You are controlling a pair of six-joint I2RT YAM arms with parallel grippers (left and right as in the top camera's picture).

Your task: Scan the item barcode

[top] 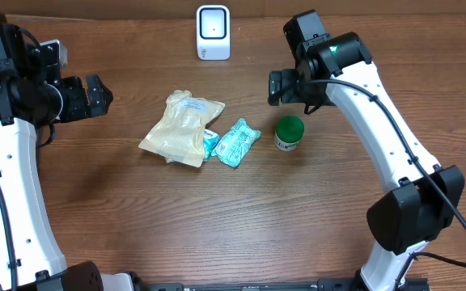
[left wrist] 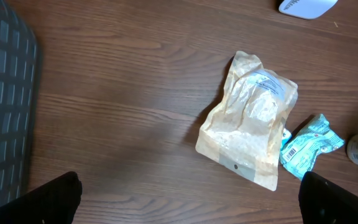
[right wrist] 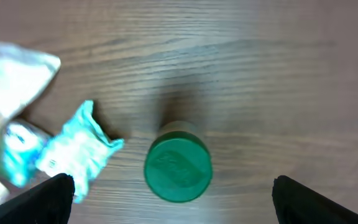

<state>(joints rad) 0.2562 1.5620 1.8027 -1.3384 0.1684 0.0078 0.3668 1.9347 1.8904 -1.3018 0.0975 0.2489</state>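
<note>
Three packets (top: 184, 128), one jar (top: 289, 133) (one scanner (top: 213, 32))

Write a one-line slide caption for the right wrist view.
Open right claw framing an upright green-lidded jar, a crumpled teal packet lying apart beside it on the wooden table.

The table (top: 95, 210) is mid-brown wood with darker grain streaks. The barcode scanner (top: 213, 31) is white with a pale, dark-rimmed window. The pouch (left wrist: 248, 121) is pale tan, with a whitish label printed in blue. The small packet (left wrist: 308, 144) is teal with white print and a white barcode patch of black bars. The jar (right wrist: 178, 169) has a green lid and an off-white side. The left arm (top: 10, 162) and right arm (top: 379, 113) are white with black joints, and the right one carries a green light (top: 332, 50). A dark grey surface (left wrist: 2, 106) shows a blue-grey grid
</note>
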